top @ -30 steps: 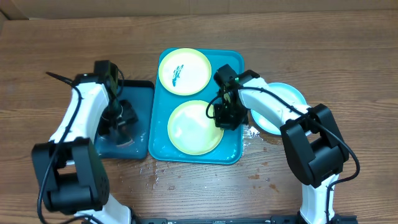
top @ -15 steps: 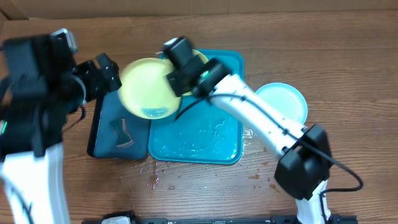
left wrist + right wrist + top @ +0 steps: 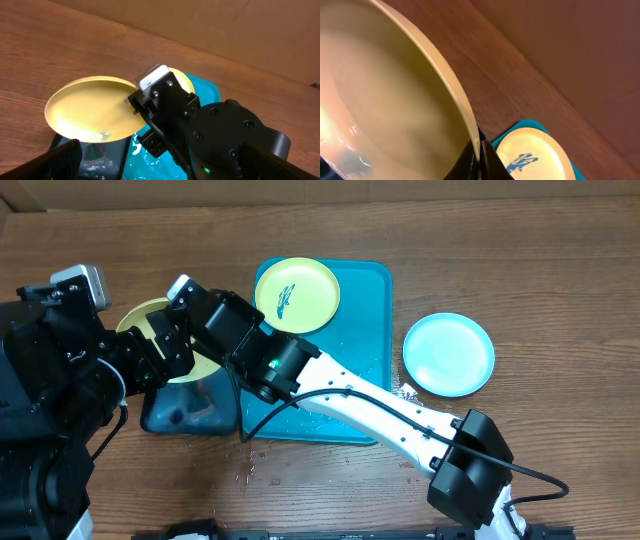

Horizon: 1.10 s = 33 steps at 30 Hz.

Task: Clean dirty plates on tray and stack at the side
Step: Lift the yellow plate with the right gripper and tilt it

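Yellow-green plastic, that's the plate in play right now: round, shallow, glossy, pale in the middle, with a wet patch sitting near its low edge. It's hanging in the air over the black tray, off to the left of the cyan tray, and tilting a bit rather than lying flat.

The right claw is pinching it by the rim on the side nearest the cyan tray. Its fingers are shut thin on the edge, and the right arm is reaching clear across the bench to get there. The left claw is gaping as wide as it goes and gripping nothing. The plate is hanging just ahead of it and slightly to its left, hollow side up.

Being round, the plate isn't giving any long axis to line up on, so I'm guessing the tilt of its face is what counts. The left arm is looking like the nearer one for any scrubbing.

The second plate, same colour with a blue-green scribble, is lying flat at the far end of the cyan tray, which is looking wet and shiny. The blue plate is resting on the wood grain, just right of that tray.
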{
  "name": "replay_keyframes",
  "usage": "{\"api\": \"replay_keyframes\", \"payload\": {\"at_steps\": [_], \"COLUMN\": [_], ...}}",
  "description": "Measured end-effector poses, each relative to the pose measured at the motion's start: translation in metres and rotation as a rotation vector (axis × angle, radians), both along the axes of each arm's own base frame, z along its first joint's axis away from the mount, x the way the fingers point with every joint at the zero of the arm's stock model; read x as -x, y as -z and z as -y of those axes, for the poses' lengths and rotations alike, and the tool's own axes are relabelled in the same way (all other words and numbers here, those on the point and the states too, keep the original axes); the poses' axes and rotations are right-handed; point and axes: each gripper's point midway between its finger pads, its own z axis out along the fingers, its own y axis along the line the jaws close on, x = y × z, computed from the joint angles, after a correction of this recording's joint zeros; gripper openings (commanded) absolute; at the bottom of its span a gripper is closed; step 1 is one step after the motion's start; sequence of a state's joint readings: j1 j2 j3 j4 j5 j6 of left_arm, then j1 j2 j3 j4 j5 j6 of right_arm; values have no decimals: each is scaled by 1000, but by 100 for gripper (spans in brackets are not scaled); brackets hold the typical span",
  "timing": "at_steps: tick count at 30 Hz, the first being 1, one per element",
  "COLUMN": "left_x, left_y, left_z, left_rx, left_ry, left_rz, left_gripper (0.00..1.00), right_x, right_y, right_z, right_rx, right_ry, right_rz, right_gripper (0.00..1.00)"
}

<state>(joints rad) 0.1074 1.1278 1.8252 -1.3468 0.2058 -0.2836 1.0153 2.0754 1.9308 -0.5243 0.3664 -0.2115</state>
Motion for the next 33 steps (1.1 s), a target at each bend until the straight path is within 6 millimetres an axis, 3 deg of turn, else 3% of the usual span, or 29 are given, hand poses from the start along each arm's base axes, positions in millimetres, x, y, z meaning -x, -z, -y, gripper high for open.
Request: {"api": "replay_keyframes", "payload": {"at_steps": [5, 12, 23, 33], "left_x": [-1, -11, -14, -14], "left_y": [1, 3, -4, -4], "left_z": [0, -2, -4, -4], "left_rx": [-2, -3, -2, -2], "left_ry": [2, -2, -16, -15], "left_rz": [-3, -9, 13, 16], "left_gripper": [100, 100, 100, 100], "right_x": [4, 17, 14, 14], "right_y": [-2, -21, -43, -45], "right_z": [-2, -6, -10, -12], "right_rx": [41, 93, 109, 127], "right_ry": [-34, -116, -162, -181], "right_rz": [34, 111, 207, 237], "right_gripper": [4, 4, 4, 4]}}
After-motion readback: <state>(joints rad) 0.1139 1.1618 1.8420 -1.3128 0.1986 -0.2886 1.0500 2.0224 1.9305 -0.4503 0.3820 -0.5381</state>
